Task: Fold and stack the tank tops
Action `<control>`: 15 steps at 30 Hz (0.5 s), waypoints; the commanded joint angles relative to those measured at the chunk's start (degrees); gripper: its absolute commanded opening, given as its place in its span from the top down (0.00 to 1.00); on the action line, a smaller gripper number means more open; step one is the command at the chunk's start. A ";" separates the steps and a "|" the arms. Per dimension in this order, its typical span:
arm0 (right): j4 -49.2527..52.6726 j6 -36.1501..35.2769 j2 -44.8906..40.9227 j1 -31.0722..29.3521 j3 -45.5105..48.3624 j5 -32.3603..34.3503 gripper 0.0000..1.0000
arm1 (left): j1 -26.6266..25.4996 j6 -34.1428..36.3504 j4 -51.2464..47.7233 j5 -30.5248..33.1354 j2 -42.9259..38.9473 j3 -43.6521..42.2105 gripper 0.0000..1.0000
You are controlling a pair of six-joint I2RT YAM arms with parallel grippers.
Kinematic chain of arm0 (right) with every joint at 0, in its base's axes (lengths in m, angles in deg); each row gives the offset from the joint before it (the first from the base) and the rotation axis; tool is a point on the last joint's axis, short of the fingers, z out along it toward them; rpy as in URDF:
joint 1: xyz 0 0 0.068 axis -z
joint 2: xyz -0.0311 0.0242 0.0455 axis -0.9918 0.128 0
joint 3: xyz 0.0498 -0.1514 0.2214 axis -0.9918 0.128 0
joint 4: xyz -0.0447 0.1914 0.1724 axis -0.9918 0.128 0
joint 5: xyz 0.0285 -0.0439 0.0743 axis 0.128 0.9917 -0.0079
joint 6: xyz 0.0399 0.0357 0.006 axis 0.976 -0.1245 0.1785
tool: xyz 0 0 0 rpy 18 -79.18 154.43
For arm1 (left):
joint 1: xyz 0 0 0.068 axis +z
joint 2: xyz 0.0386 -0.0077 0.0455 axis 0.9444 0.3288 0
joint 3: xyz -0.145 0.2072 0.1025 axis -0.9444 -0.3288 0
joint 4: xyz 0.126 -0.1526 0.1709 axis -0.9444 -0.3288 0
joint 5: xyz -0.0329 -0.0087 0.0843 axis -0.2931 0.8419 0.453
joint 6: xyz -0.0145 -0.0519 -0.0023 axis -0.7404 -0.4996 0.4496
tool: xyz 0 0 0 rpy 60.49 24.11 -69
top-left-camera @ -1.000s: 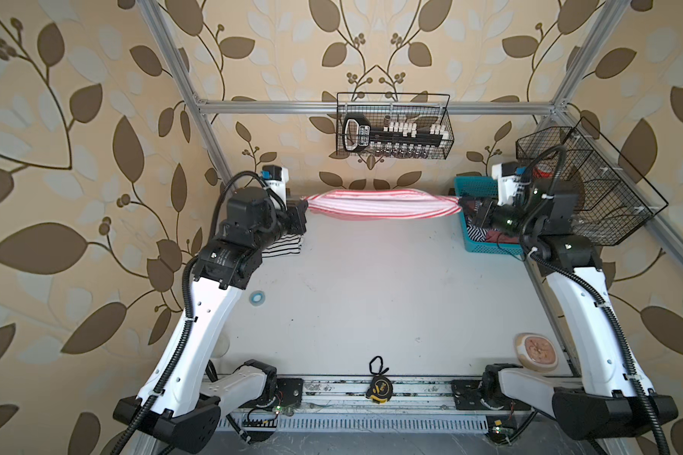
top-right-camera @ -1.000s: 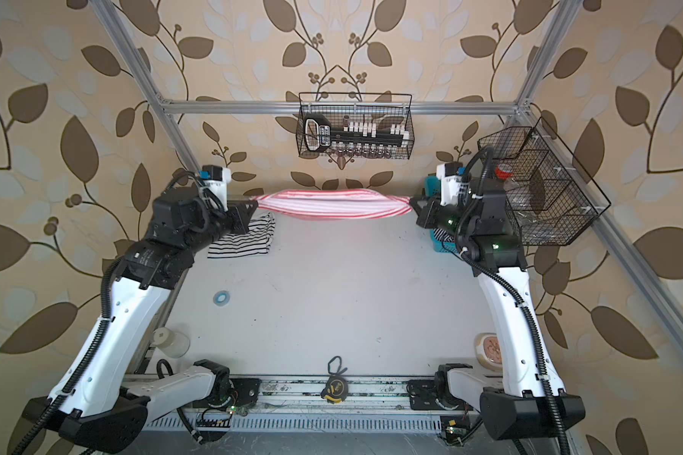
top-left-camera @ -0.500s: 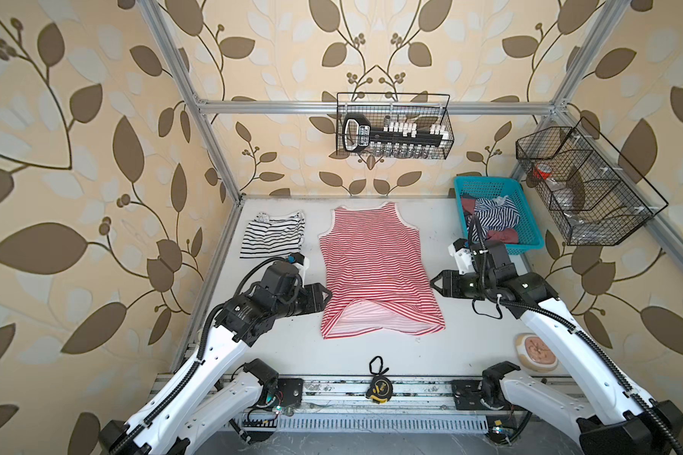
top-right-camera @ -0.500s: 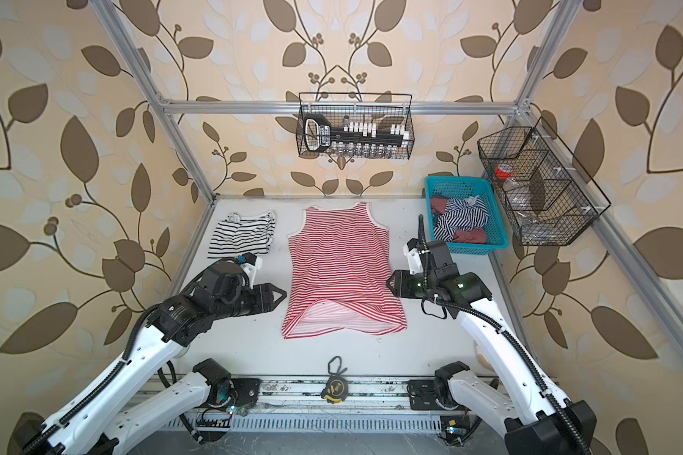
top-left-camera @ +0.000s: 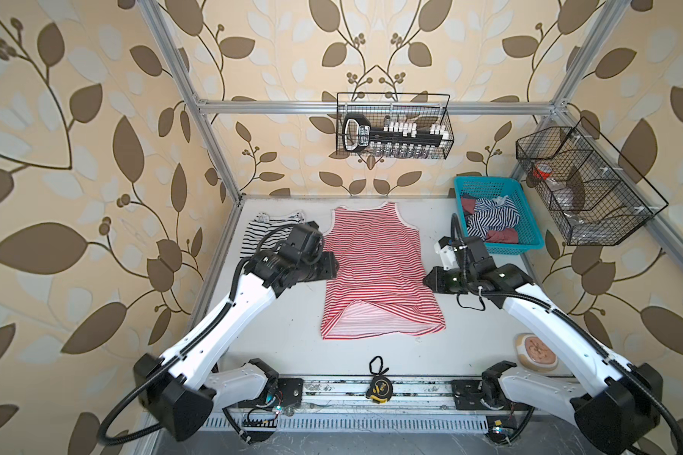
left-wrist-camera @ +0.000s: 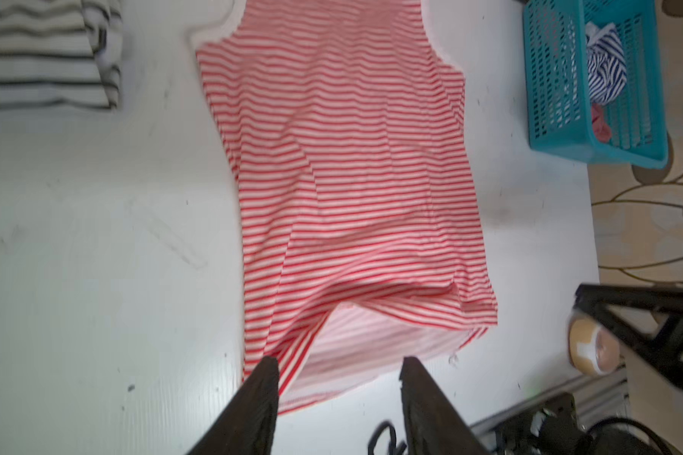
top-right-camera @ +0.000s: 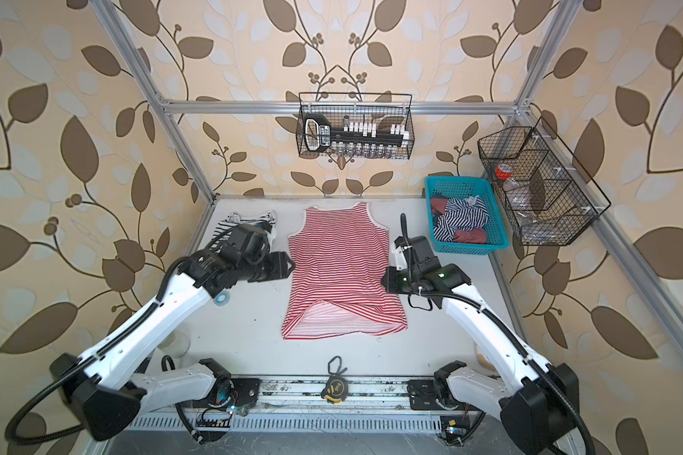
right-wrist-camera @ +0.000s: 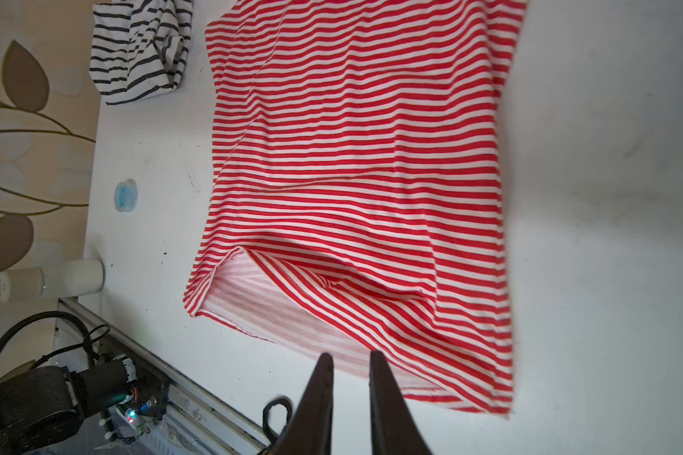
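Lying spread flat on the table (top-left-camera: 292, 327), the red-and-white tank top (top-left-camera: 375, 268) looks laid out for folding, though its hem's upper layer is rucked back and shows the pale inside. It lies between the two pairs of fingers, one at each long side edge, both pointing in at it. The left gripper (left-wrist-camera: 340, 362) gapes wide with nothing in it. The right gripper (right-wrist-camera: 351, 354) is parted only narrowly and is also empty. Neither seems to touch the cloth. Beyond the left fingers (left-wrist-camera: 257, 405) the black-and-white tank top (top-left-camera: 261, 232) sits folded, probably the base of the stack. Beyond the right fingers, the navy-and-white tank top (top-left-camera: 489, 218) lies bunched in the turquoise basket (top-left-camera: 485, 182).
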 commanded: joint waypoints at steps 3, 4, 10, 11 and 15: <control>-12.72 3.52 11.86 -6.42 -1.85 -5.80 0.71 | 9.50 5.31 2.60 -1.07 18.64 13.77 0.65; -14.72 4.07 14.15 -7.56 -2.16 -6.82 0.68 | 11.20 5.34 2.40 -3.04 22.56 17.07 0.71; -20.07 5.60 25.35 -12.04 -2.97 -9.85 0.62 | 13.93 7.96 0.25 -13.27 40.34 34.49 0.87; -20.37 5.78 26.00 -12.67 -2.75 -9.99 0.62 | 13.93 8.08 1.15 -15.80 41.89 35.60 0.87; -21.07 6.48 26.59 -14.39 -0.34 -10.00 0.63 | 13.76 6.85 5.18 -22.33 47.68 37.86 0.91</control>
